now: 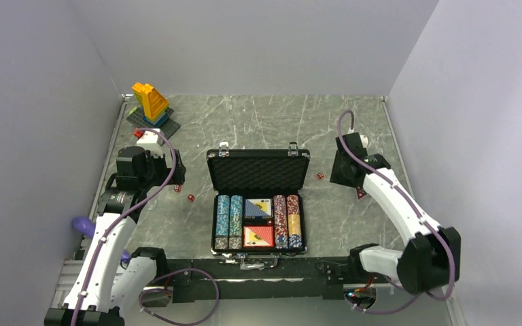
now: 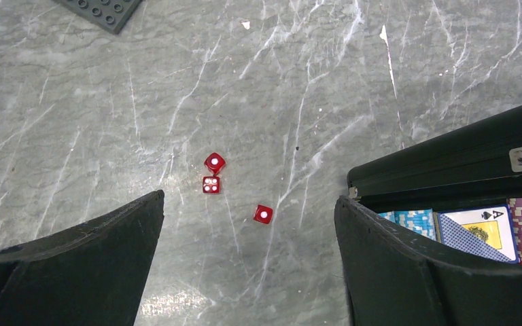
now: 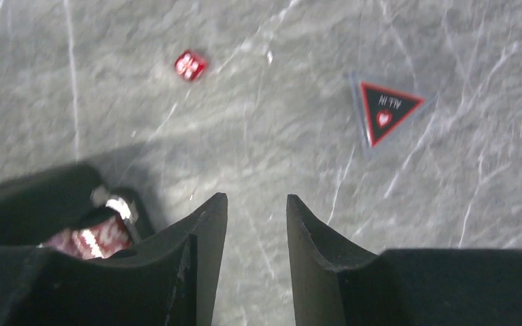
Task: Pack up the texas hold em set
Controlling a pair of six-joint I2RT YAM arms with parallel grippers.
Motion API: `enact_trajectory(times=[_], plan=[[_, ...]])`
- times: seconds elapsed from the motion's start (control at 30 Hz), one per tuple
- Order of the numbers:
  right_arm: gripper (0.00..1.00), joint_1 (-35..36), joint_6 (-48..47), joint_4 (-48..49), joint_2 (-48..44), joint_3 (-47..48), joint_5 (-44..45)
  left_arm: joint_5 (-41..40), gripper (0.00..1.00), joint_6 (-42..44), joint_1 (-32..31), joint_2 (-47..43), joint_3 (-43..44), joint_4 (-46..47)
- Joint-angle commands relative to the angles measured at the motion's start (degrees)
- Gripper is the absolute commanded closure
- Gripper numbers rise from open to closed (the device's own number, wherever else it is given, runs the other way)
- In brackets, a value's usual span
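Black case (image 1: 258, 204) sits lid-up at centre frame on the bench (image 1: 258, 122). Chips (image 1: 229, 221) and both decks (image 1: 258, 223) are seated in the foam.

Loose bits:
- three dice (image 2: 215, 163) on the bench just left of the case
- one more die (image 3: 190, 65) off the case's right side
- a triangular all-in marker (image 3: 387, 109) near that die

Left gripper (image 2: 249, 200) is fully released, jaws wide, hovering over the three dice, nothing in it. Right gripper (image 3: 255, 198) is parted only narrowly and empty, bench visible through the gap. The die is upper left of its view, the marker upper right.

Step in hand, my read: collecting the dice.

Next for left: centre over one die, drop, pinch. Two of them touch or nearly so, so take the lone lower-right one first or risk nudging the pair. These are small hard cubes, likely to squirt out of an off-centre grip. Then into the case, lid shut last.

Brick tower (image 1: 151, 102) at upper left isn't part of the set.
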Motion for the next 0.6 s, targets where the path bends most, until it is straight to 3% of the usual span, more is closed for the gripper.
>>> enact_trajectory(times=[0.0,0.23,0.57], plan=[[0.58,-6.08,-12.13,11.27,7.38,0.82,-6.71,0.94,0.01,0.58,0.23,-0.48,1.24,2.14],[0.55,-8.77,-23.98,20.77,14.92,3.78,-14.87,1.05,0.01,0.66,0.21,-0.27,1.24,2.26],[0.53,-10.44,-35.45,24.46,24.8,6.04,-24.51,1.31,0.01,0.67,0.23,0.45,1.32,2.45]])
